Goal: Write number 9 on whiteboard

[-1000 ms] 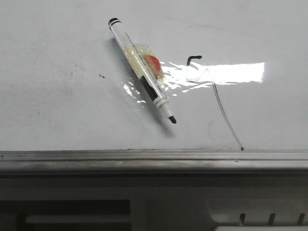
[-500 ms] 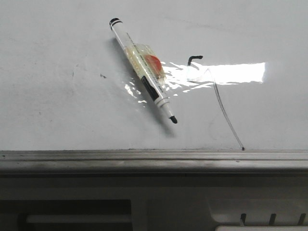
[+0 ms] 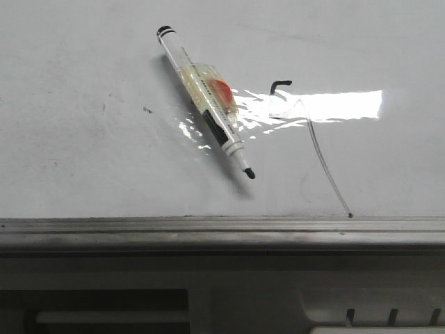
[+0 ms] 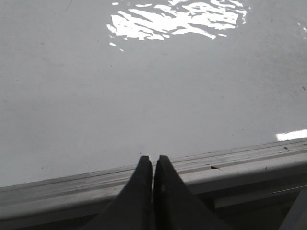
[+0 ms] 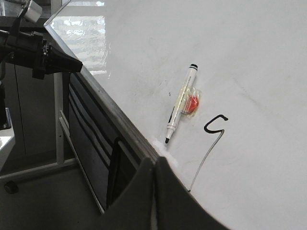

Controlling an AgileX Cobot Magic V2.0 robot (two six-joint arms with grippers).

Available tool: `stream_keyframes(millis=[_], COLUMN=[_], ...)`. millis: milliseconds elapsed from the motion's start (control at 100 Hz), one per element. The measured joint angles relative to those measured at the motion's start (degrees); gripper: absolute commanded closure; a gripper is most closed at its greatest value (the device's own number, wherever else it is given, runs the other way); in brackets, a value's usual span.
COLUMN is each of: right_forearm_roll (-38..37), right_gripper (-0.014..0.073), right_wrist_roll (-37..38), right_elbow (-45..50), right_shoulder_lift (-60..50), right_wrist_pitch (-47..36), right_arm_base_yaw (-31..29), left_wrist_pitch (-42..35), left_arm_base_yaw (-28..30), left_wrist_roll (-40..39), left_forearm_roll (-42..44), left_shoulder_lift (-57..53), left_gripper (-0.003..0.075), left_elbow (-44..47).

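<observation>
On the table: whiteboard, glossy white, covers the surface; a grey rail runs along its near edge.
Glare: a bright strip toward the right side, washing out part of the stroke.
9: thin black hook near the middle, right of the marker; a faint slanted tail runs from it toward the near edge and ends in a dark dot just short of the rail. In the right wrist view the hook reads as an open curve with the tail falling away from it.
Marker: lies flat on the board, left of the 9, apart from it; capped end toward the far edge, black tip toward the near edge. Clear wrap with a red patch sits round its middle. No claw touches it.
Left claw: fingers pressed together, empty, tips over the rail at the near edge, pointing across the board.
Right claw: fingers pressed together, empty, poised at the board's near edge, off the surface, with marker and 9 ahead of it.
Left arm: seen from the right wrist, dark and level, held beside the board's edge.
</observation>
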Motion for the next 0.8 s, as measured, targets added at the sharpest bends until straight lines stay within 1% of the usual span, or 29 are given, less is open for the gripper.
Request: stream_keyframes(millis=[560, 650, 750, 800], right_forearm_roll=[0.0, -0.99, -4.25, -4.85], right_gripper=[0.0643, 0.0643, 0.0643, 0.0643], right_wrist_roll=[0.0, 0.0, 0.0, 0.69], right_elbow=[0.0, 0.24, 2.5, 4.26], right_shoulder_lift=[0.0, -0.09, -0.09, -0.09], right_wrist_pitch=[0.0, 1.33, 1.48, 0.45], right_arm_base_yaw=[0.0, -0.38, -3.35, -6.66], left_wrist_pitch=[0.08, 0.08, 0.08, 0.08], left_arm_base_yaw=[0.0, 0.0, 0.0, 0.0], left_wrist_roll=[0.0, 0.0, 0.0, 0.0], left_forearm_roll=[0.0, 0.0, 0.0, 0.0], left_shoulder_lift=[0.0, 0.0, 0.0, 0.0], left_gripper=[0.0741, 0.0741, 0.0741, 0.0741], left_elbow=[0.0, 0.0, 0.0, 0.0])
